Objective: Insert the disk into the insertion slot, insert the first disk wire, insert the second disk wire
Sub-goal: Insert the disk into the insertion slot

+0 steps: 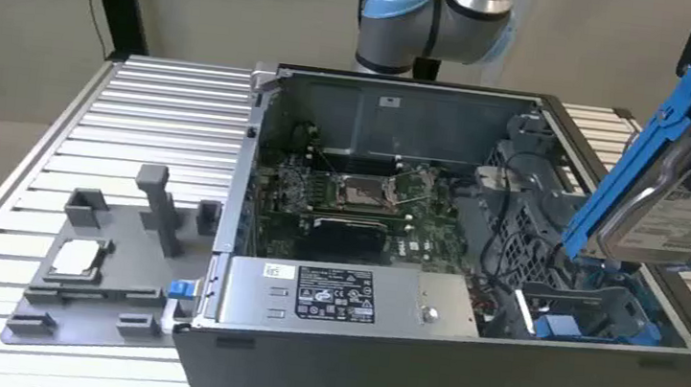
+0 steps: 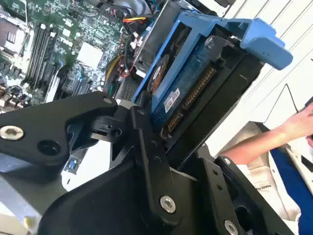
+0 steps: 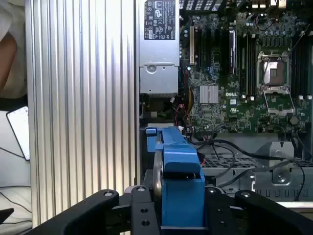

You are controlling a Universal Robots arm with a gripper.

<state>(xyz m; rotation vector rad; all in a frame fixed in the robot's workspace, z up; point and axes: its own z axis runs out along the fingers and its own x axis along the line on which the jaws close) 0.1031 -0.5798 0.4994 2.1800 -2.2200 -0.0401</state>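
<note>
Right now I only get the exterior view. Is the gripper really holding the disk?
Observer: Yes. In the first wrist view the gripper is shut on the disk, gripping it from both sides.
Operator: What's on the disk's other side?
Observer: The second wrist view shows a circuit board there, with a row of gold contacts.
Operator: Is anybody close?
Observer: Yes. The second wrist view shows a person's arm just past the table edge.
</note>
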